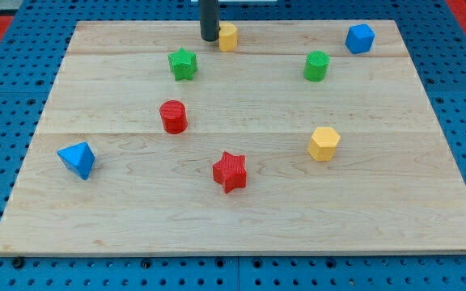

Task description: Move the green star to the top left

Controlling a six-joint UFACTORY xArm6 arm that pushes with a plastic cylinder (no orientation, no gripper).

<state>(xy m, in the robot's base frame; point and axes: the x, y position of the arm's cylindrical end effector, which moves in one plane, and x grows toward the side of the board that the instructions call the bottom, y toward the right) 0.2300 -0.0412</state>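
The green star (183, 64) lies on the wooden board (241, 202), toward the view's top and left of centre. My tip (209, 38) is at the view's top, above and to the right of the green star and apart from it. The tip stands right beside a yellow block (228, 36), on that block's left side; I cannot tell if they touch.
A green cylinder (316, 65) and a blue block (360, 38) sit at the top right. A red cylinder (173, 116), a red star (230, 171), a yellow hexagonal block (324, 143) and a blue pyramid-like block (77, 159) lie lower on the board.
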